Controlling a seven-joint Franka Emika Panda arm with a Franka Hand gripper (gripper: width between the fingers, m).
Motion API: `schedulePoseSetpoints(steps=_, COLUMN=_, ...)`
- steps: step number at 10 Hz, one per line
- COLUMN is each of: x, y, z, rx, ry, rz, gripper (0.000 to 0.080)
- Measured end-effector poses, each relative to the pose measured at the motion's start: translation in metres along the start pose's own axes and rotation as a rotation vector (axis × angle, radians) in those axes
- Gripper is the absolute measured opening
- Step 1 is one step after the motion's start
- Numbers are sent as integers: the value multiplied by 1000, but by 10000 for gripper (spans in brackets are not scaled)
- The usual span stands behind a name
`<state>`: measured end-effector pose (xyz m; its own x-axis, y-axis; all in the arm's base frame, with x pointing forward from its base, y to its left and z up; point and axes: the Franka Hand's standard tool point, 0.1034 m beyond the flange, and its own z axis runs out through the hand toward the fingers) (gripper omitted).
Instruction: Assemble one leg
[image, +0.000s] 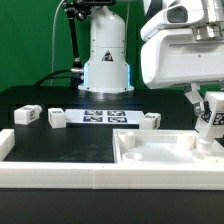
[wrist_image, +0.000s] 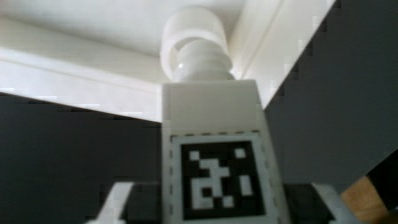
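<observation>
**Small white oblong plastic leg (wrist_image: 215, 140) with black-and-white square tags, held aloft**

Position: pinched in the tool (image: 207, 112), clear of the black worktop (image: 60, 145). Its rounded end points at a near corner recess on the exterior view's right. Whether they touch cannot be told.

Container: large white square plastic tray-like piece (image: 150, 150) with recessed corners, lying on the worktop. The recesses in view hold nothing.

Risks, as judged:
- The rounded end may meet the recess off-centre or tilted and jam, because the wrist view shows it only obliquely.
- The tray-like piece appears unclamped and may slide under a push.
- The leg may slip in the pinch if twisted.
</observation>
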<state>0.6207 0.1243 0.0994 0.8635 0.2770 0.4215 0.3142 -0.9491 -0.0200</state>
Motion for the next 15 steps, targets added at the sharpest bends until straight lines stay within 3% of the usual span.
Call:
schedulePoseSetpoints(steps=3, x=-8, y=0, z=8, rx=3, ry=-14, rz=2, gripper=292)
schedulePoseSetpoints(steps=7, x=-4, y=1, z=11, rx=-11, ry=37, rz=3, gripper=292)
schedulePoseSetpoints(steps=9, x=-10, y=1, z=21, rx=-15, ry=47, rz=6, gripper=292)
schedulePoseSetpoints(steps=14, x=-9, y=3, z=23, rx=-28, ry=91, rz=8, gripper=292)
schedulePoseSetpoints(steps=15, x=-9, y=3, z=23, rx=-28, ry=91, rz=8, gripper=384)
